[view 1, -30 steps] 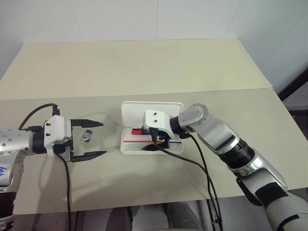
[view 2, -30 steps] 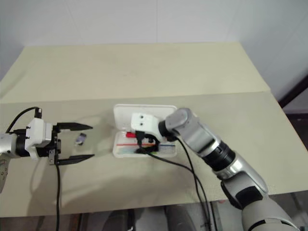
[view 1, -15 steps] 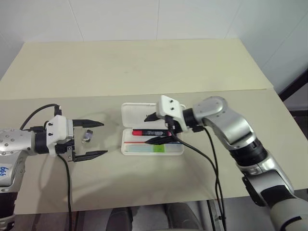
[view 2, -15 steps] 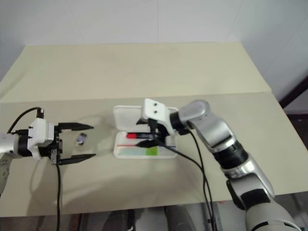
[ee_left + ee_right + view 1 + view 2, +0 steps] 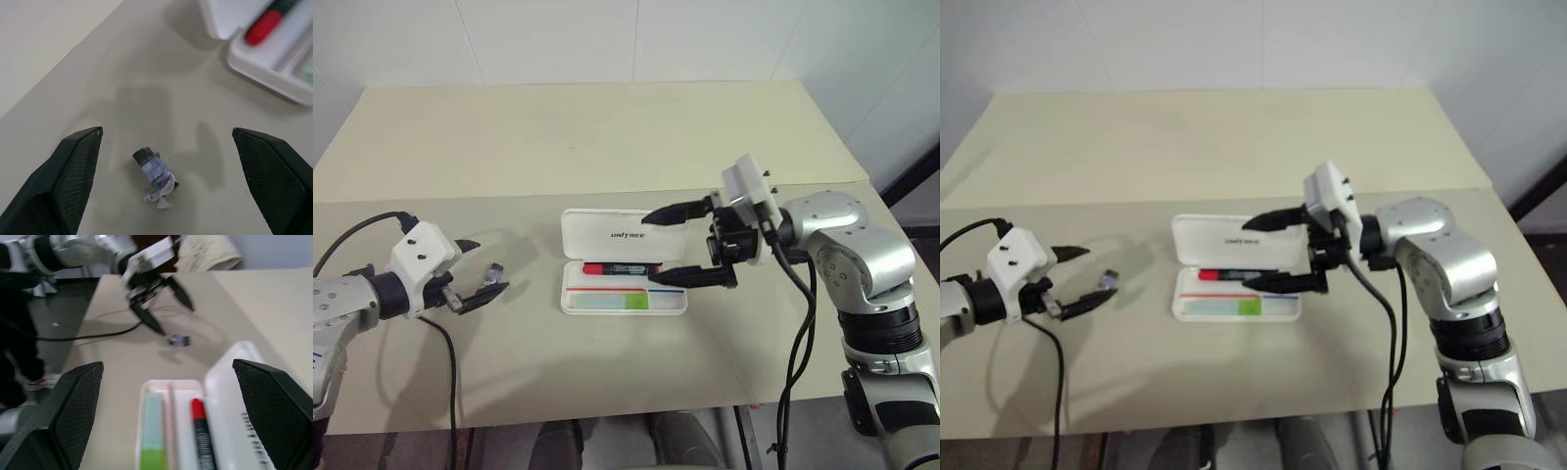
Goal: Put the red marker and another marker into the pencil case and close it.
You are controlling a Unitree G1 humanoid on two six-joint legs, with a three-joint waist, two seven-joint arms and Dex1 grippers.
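Since the earlier frames the right gripper (image 5: 690,244) has lifted out of the pencil case (image 5: 623,260) and drawn back toward the right of the frame, and the left gripper (image 5: 478,269) has tilted downward at the lower left.

A wide beige table (image 5: 607,137) fills most of the head views. Near its centre lies the white pencil case, lid swung open and leaning back toward the top of the frame. The red marker (image 5: 620,268) lies lengthwise in the tray, red cap to the left. Below it in the tray lies the pale green highlighter (image 5: 612,304), also lengthwise.

The right gripper hovers at the case's right end, fingers spread wide and holding nothing. The left gripper sits well left of the case, fingers apart and empty. Between its fingertips, on the table, rests a small dark scrap with a bluish wrapper (image 5: 155,176).
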